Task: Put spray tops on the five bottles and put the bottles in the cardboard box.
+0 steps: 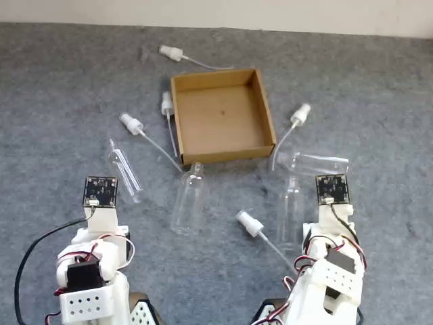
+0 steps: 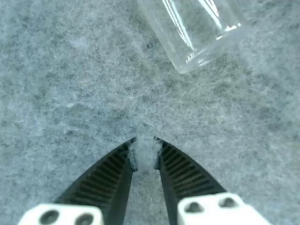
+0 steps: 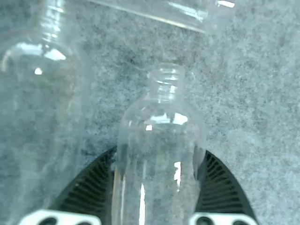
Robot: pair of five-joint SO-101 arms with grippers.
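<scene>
The open cardboard box [image 1: 223,115] sits mid-table. Clear bottles lie uncapped on the carpet: one at the left [image 1: 125,172], one in the middle [image 1: 188,198], two at the right [image 1: 314,162] [image 1: 291,210]. Spray tops lie loose around the box [image 1: 172,53] [image 1: 167,103] [image 1: 132,124] [image 1: 300,115] [image 1: 250,223]. My left gripper [image 2: 146,140] is shut with nothing in it, just short of a bottle's base [image 2: 197,33]. My right gripper [image 3: 158,151] holds a bottle [image 3: 159,140] by its body, neck pointing away, with the fingers [image 3: 93,183] against both sides.
Both arms [image 1: 95,271] [image 1: 331,264] stand folded at the near edge of the grey carpet. In the right wrist view a second bottle [image 3: 37,117] lies close beside the held one and a third [image 3: 187,11] lies across beyond it.
</scene>
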